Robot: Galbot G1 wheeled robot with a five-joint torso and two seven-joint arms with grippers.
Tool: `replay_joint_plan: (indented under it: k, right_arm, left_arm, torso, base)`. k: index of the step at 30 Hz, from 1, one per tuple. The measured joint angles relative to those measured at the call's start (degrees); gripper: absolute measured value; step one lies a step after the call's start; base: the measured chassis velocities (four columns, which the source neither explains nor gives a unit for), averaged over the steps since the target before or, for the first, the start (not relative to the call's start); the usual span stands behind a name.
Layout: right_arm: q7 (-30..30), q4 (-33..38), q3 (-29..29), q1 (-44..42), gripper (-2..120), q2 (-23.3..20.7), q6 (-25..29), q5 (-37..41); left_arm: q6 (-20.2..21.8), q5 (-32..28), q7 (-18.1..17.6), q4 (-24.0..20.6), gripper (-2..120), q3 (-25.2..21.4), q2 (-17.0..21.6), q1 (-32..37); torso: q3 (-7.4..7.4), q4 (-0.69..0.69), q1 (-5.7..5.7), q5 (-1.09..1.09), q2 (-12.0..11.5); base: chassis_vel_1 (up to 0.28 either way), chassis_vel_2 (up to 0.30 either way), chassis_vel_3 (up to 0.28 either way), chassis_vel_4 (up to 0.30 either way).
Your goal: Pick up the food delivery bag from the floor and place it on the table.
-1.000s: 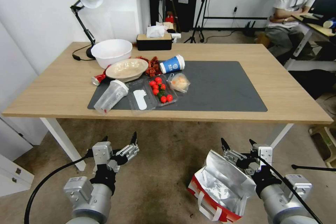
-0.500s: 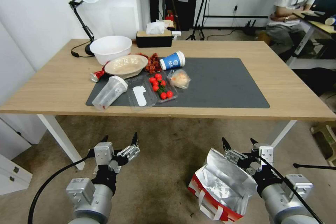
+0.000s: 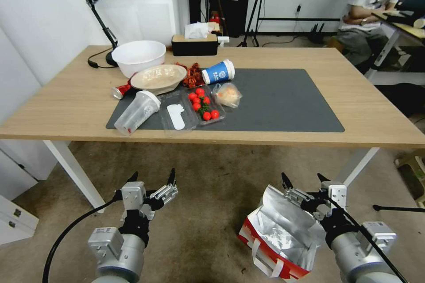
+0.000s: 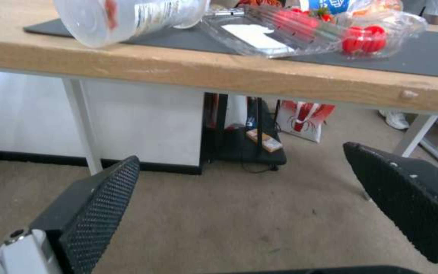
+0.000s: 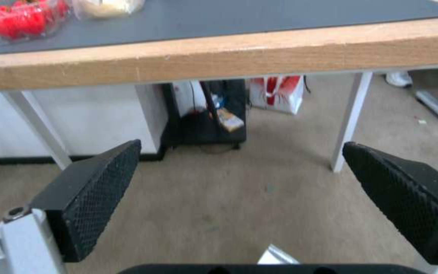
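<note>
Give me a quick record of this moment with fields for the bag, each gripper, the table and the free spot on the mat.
bag: food delivery bag on the floor, open, foil lining showing
right gripper: open, above the bag's rim
left gripper: open, over bare floor
table: ahead, cluttered on its left half
free spot: right half of the dark mat

Both arms reach forward, low down and side by side. The left claw (image 3: 152, 181) is wide open, with its two black fingers (image 4: 97, 213) spread far apart and nothing between them. The right claw (image 3: 304, 180) is wide open too, and its black fingers (image 5: 97, 190) also hold nothing.
</note>
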Motion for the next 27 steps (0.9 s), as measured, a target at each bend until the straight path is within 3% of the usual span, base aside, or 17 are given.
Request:
replay_joint_plan:
  k: [8,22,27]
  right_arm:
    - [-0.66,-1.35,-0.11,-0.06,100,0.48,2.64,0.08]
    - [-1.01,-1.33,-0.13,-0.29,100,0.65,2.36,0.12]
    - [-1.26,-0.93,-0.57,-0.47,100,1.44,1.9,0.37]
  left_arm:
    - [-0.84,-0.01,0.1,0.43,100,0.2,-0.02,-0.23]
    - [-0.85,0.37,0.18,0.5,100,0.37,-0.32,-0.13]
    - [-1.57,0.11,0.95,0.26,100,0.16,0.02,0.0]
  torso:
    - [-1.19,0.0,-0.8,0.0,-1.99]
    - [-2.98,0.0,-2.03,0.0,-5.0]
    - [-4.29,0.0,-3.01,0.01,-7.28]
  base:
    - [0.0,0.0,0.0,0.0]
    - [0.0,0.0,0.0,0.0]
    - [0.0,0.0,0.0,0.0]
